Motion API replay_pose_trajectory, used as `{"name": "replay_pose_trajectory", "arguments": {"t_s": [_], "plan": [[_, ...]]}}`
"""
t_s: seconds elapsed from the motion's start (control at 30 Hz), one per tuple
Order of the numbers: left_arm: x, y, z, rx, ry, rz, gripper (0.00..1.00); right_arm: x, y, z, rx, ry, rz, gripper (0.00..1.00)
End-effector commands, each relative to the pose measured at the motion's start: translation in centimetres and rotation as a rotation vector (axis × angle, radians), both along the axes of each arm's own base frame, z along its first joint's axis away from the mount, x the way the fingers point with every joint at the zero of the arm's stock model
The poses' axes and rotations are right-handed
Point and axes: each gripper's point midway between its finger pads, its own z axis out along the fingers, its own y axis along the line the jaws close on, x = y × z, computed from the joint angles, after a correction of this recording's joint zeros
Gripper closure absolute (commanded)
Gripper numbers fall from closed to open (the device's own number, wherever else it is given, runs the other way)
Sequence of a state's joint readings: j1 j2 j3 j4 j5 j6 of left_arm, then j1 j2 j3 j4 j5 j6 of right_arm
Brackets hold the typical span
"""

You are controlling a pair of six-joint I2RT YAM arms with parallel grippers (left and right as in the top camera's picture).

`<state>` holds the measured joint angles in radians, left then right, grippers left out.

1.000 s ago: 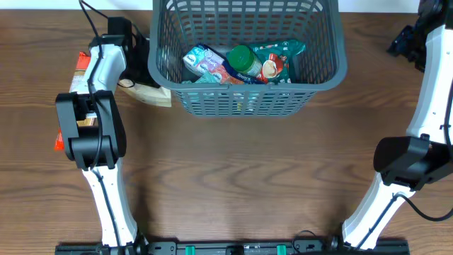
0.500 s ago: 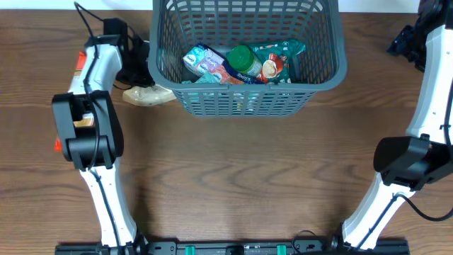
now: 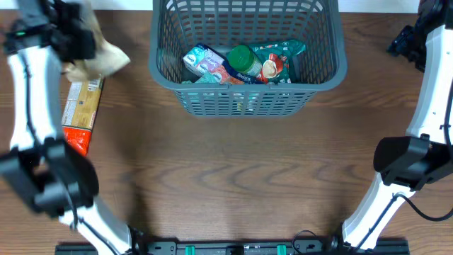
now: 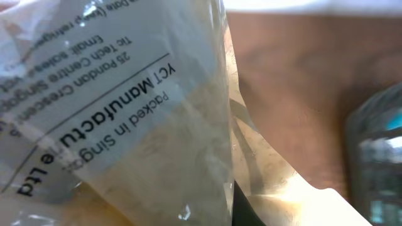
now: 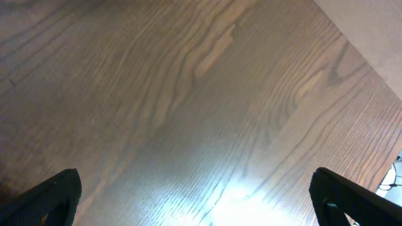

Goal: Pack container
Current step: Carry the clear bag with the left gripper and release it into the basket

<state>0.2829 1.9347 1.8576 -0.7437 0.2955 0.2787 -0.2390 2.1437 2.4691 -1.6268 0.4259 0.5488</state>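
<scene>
Right of the left hand clutching a packet: the container.

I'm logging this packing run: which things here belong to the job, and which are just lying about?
Job: container, clear packet in left gripper, groceries inside.
Lying about: orange packet on table, perhaps next; right gripper open, idle.

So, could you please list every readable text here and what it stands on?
On the clear plastic bag, upside down and cut off:
"YCT Manufactu"
"Packed in Sing"
"25 Pandan Crescen"
"Tic Tech Centre Singapo"
Too small to read: colourful packets in the dark grey slotted plastic basket, tan-and-orange packet.
</scene>
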Motion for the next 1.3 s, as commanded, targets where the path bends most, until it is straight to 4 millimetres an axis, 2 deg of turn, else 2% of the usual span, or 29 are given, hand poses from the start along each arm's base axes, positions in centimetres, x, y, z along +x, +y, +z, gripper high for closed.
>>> {"name": "replay_pose_trajectory", "arguments": {"t_s": [0.0,0.17,0.33,0.43,0.53,0.7,0.9,1.0,1.07,1.2,1.27], "plan": [[-1.1,-1.6,6.3,0.011,-0.131,-0.013,0.94,-0.2,0.0,0.4,-0.010,-0.010,-0.010,0.01],[-3.1,-6.2,13.3,-0.028,-0.299,-0.141,0.94,-0.2,0.0,0.4,-0.010,-0.010,-0.010,0.01],[-5.1,-12.8,19.5,-0.093,-0.481,-0.348,0.94,-0.2,0.0,0.4,-0.010,-0.010,-0.010,0.01],[-6.3,-17.3,22.1,-0.145,-0.564,-0.493,0.94,-0.2,0.0,0.4,-0.010,-0.011,-0.010,0.01],[-6.8,-20.9,23.2,-0.193,-0.598,-0.565,0.94,-0.2,0.0,0.4,-0.010,-0.010,-0.010,0.01],[-7.1,-27.2,23.2,-0.228,-0.628,-0.704,0.94,-0.2,0.0,0.4,-0.010,-0.010,-0.010,0.01],[-6.6,-33.3,21.5,-0.267,-0.628,-0.825,0.94,-0.2,0.0,0.4,-0.010,-0.010,-0.010,0.01],[-5.4,-34.8,20.0,-0.263,-0.613,-0.830,0.94,-0.2,0.0,0.4,-0.010,-0.010,-0.010,0.01],[-4.0,-35.2,18.2,-0.239,-0.587,-0.797,0.94,-0.2,0.0,0.4,-0.010,-0.010,-0.010,0.01],[-1.1,-35.1,13.7,-0.202,-0.502,-0.736,0.94,-0.2,0.0,0.4,-0.010,-0.011,-0.010,0.01],[-0.3,-35.1,11.5,-0.196,-0.453,-0.723,0.94,-0.2,0.0,0.4,-0.010,-0.010,-0.010,0.01]]}}
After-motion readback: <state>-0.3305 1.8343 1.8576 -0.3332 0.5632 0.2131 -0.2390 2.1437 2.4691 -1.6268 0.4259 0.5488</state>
